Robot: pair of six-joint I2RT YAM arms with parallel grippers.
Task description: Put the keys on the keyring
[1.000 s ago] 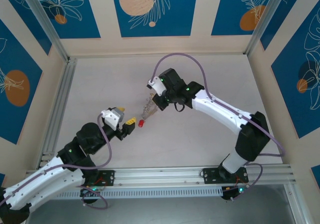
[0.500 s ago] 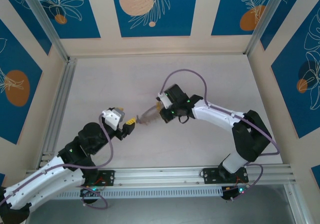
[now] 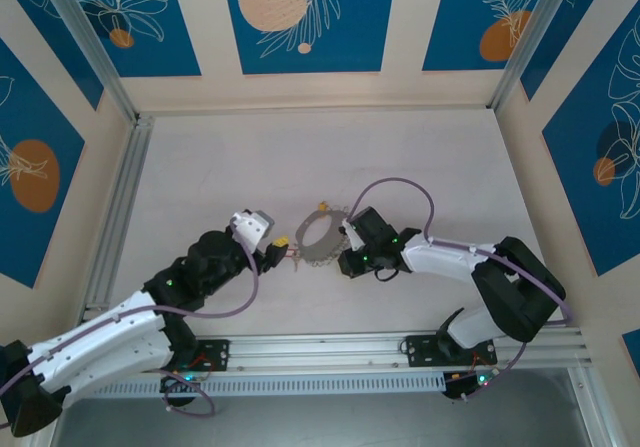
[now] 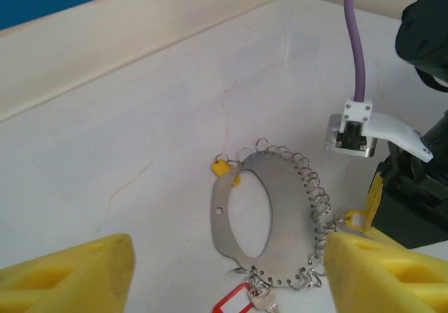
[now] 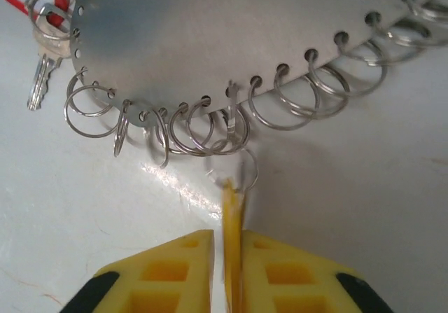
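Left claw [image 4: 227, 274], right claw [image 5: 229, 257] low, flanking keyring [image 4: 290, 194].

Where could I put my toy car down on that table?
Far side: bare table between the keyring and the back wall. Also left, toward the rail, and right, toward the side wall. It is crowded in the middle, where the left hand and right hand flank the keyring.

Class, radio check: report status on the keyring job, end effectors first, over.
Left end effector open, facing keyring. Keyring lying flat, red-tagged key attached. Right end effector nearly closed around yellow tag at its rim; grip unclear.
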